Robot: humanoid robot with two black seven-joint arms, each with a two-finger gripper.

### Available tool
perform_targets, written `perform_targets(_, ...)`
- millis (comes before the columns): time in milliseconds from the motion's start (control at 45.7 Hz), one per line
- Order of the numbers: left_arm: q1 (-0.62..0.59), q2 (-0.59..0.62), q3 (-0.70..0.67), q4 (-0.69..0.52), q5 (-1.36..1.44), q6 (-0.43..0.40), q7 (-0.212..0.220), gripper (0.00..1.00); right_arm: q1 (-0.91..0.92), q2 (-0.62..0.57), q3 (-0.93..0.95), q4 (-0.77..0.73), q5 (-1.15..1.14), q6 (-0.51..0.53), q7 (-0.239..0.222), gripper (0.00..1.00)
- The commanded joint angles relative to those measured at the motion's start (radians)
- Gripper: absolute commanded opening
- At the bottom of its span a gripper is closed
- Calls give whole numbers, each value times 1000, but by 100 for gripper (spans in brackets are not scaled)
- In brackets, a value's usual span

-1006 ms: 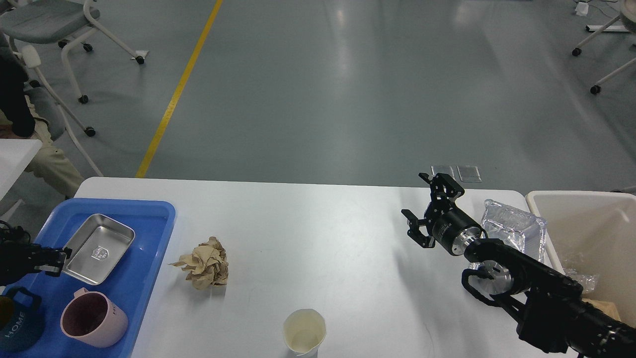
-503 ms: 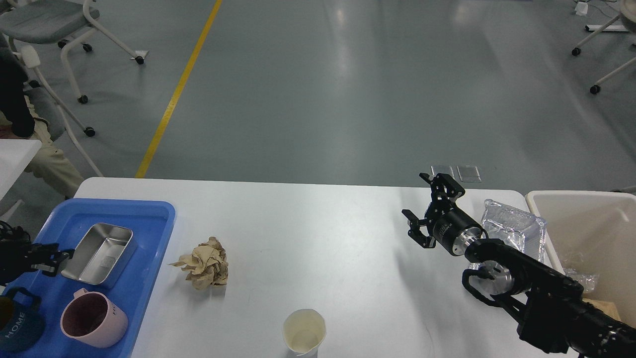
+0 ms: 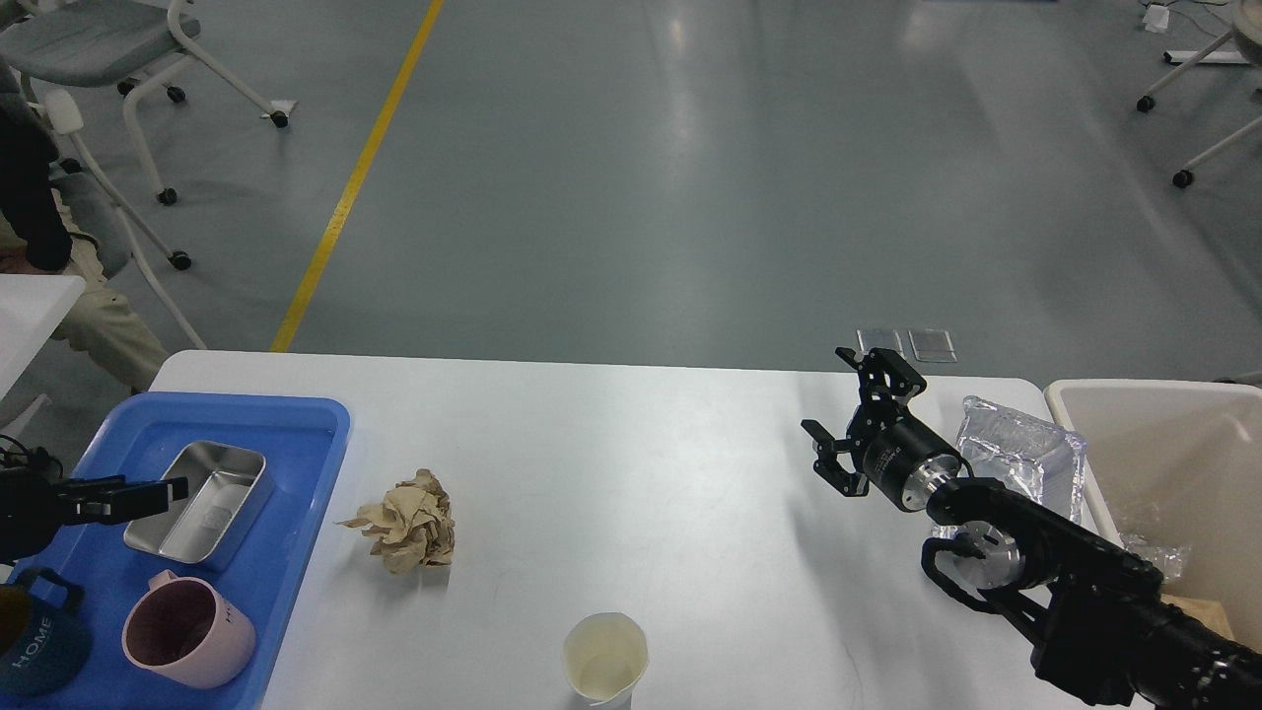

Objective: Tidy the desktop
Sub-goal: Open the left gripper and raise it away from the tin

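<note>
Rightward, right gripper wide open, empty, above desktop

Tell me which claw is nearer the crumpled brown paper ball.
Left. The left claw sits over the steel pan in the blue tray, just left of the paper ball. The right claw is far right.

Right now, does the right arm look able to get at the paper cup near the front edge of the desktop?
Probably yes. The right gripper hangs open above the desktop, and only bare surface lies between it and the paper cup. The clear plastic container sits behind the arm, out of that path.
</note>
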Motion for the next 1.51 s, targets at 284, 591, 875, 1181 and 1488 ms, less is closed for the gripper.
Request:
perform_targets(284,-53,150,-203,-438,-37,-4,1,87,-1,-5,-2,0,0,-3,0,100)
perform_targets(591,102,124,-454,-509,-151,-1,-20,92,6,-8,-4,-5,-2,-6,0,100)
perform_targets(875,272,28,-767,-509,-290,-1,-37,96,8,-8,-4,-6,-43,-12,-2,100)
perform_targets(1181,387,-102,-1010,-509,-371,-3,-36,96,5,-8,-4,-6,-44,-15,-2,100)
perform_targets(1488,464,-220,-1197,-495,-569,4,4,96,2,-8,-4,-8,-43,-20,-2,100)
